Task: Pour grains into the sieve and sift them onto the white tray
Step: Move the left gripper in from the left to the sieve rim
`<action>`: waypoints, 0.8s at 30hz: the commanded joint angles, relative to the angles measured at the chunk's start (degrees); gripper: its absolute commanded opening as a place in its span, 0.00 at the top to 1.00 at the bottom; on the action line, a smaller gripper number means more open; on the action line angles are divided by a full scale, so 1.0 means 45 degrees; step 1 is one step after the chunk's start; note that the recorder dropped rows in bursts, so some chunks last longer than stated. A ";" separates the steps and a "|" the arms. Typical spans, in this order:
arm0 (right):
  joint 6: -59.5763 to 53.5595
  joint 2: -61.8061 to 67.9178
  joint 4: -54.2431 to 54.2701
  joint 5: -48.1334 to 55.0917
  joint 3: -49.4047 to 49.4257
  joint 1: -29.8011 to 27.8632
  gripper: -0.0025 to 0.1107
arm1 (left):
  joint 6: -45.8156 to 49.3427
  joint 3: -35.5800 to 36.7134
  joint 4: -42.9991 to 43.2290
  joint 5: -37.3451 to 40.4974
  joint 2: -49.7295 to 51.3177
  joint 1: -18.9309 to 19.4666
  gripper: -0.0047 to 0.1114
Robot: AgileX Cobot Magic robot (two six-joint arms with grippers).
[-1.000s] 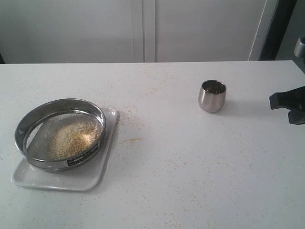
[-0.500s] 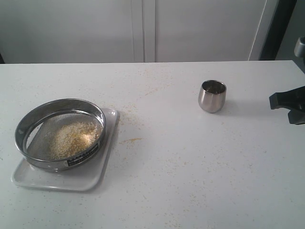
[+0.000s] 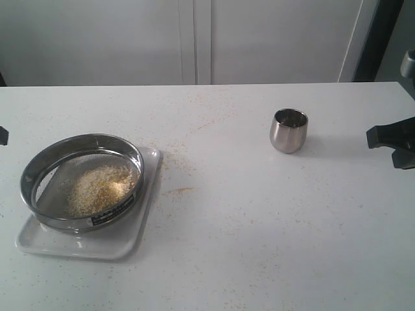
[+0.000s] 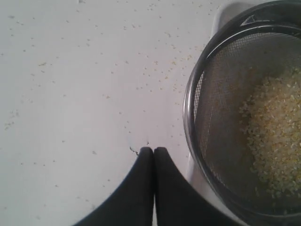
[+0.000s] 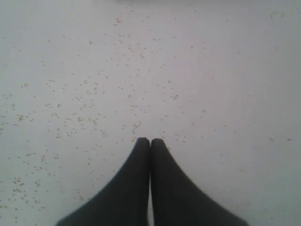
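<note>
**Sieve.** A wide, shallow round sieve (image 3: 82,181) with a shiny steel rim and a grey wire-mesh bottom sits on a flat glossy white rectangular tray (image 3: 139,227) at the left of the white table (image 3: 259,227). It sits towards the tray's far left, leaving the tray's near edge and right rim exposed. A small black-and-white label (image 3: 111,214) faces the exterior camera.

**Grains.** A loose heap of fine yellow and coarser whitish-beige grains (image 3: 100,188) lies on the mesh, towards the right side of the sieve in the exterior view. Stray granules speckle the table, with a thin yellow streak (image 3: 178,190) just right of the tray.

**Cup.** A small rounded steel cup (image 3: 288,130) stands upright right of centre, well apart from the sieve. Its contents cannot be made out.

**Left gripper** (image 4: 154,149). The black jaws are pressed together with nothing between them. The tips are just beside the outside of the sieve's rim, over the table. They do not touch the surface.

**Right gripper** (image 5: 150,140). The black jaws are pressed together and hold nothing, over grain-speckled table. In the exterior view it sits at the right edge, well apart from the cup.
</note>
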 commanded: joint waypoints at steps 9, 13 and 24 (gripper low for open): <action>0.0010 -0.0106 -0.0098 -0.0092 0.0050 -0.0079 0.98 | 0.0614 -0.1928 -0.0254 0.0500 0.2510 -0.1221 0.64; 0.0010 -0.0106 -0.0098 -0.0092 0.0050 -0.0079 0.98 | 0.0662 -0.2347 -0.0254 0.0870 0.3132 -0.1221 0.54; 0.0010 -0.0106 -0.0098 -0.0092 0.0050 -0.0079 0.98 | 0.0662 -0.2471 -0.0254 0.0927 0.4534 -0.1221 0.54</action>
